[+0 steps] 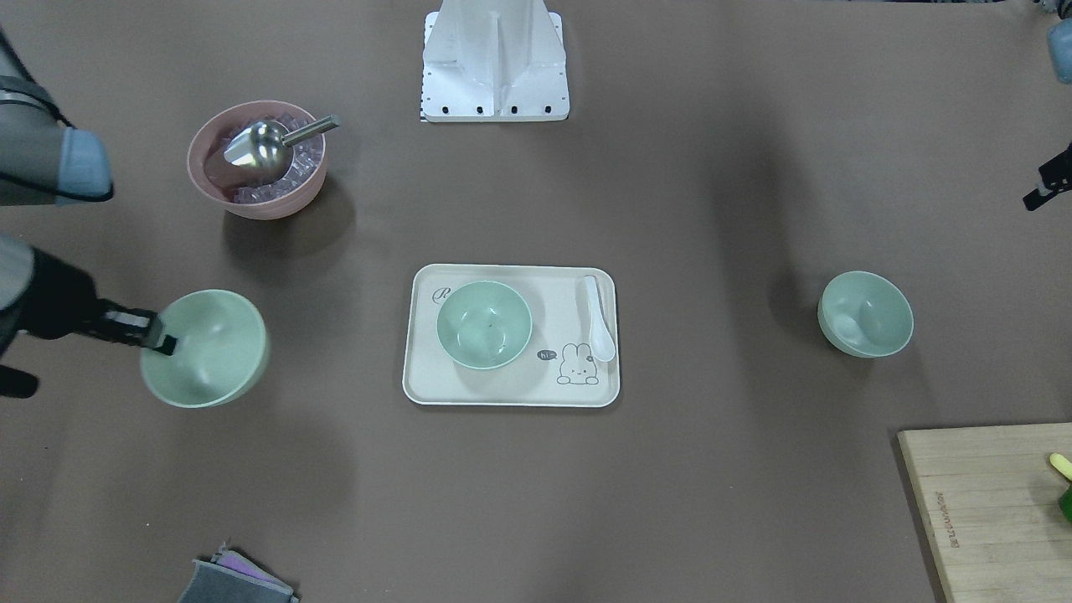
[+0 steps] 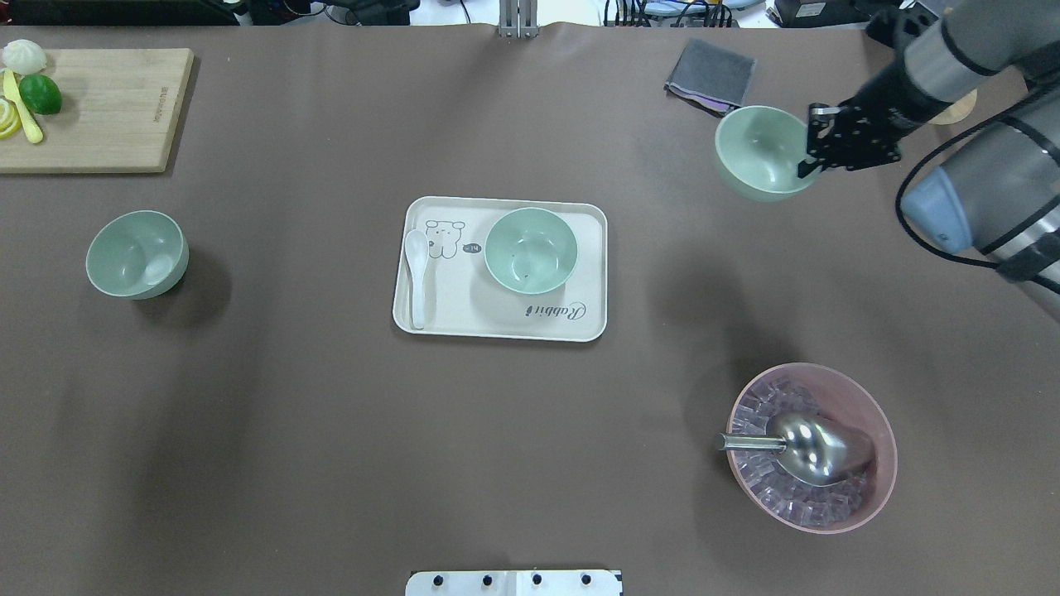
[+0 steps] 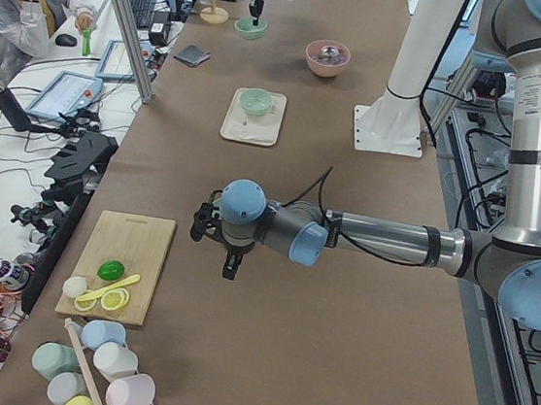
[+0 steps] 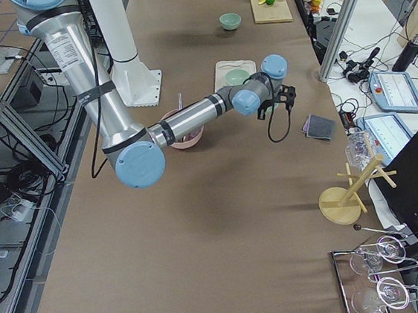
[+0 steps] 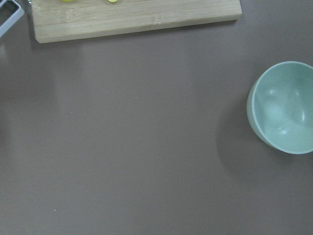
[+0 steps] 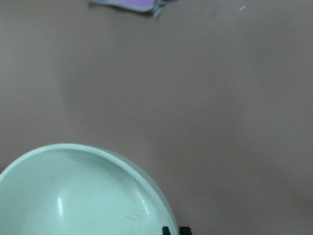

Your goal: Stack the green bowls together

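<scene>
The right tool (image 2: 816,157) clamps the rim of one green bowl (image 2: 758,153), seemingly lifted. A second bowl (image 2: 530,250) sits on the tray (image 2: 497,324); the third bowl (image 2: 137,252) stands well apart. Nothing is stacked yet. Whether the left tool (image 3: 231,268) is wide or narrow cannot be told.

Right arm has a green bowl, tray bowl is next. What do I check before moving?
1. Right gripper pinches the rim of the held bowl with its fingers: ok.
2. The tray bowl upright, open side up: ok.
3. Nothing on the table between held bowl and tray bowl: ok.
4. Spoon apart from tray bowl: ok.
5. Left gripper far from the tray: ok.
6. Grip firm enough to carry: ok.
</scene>
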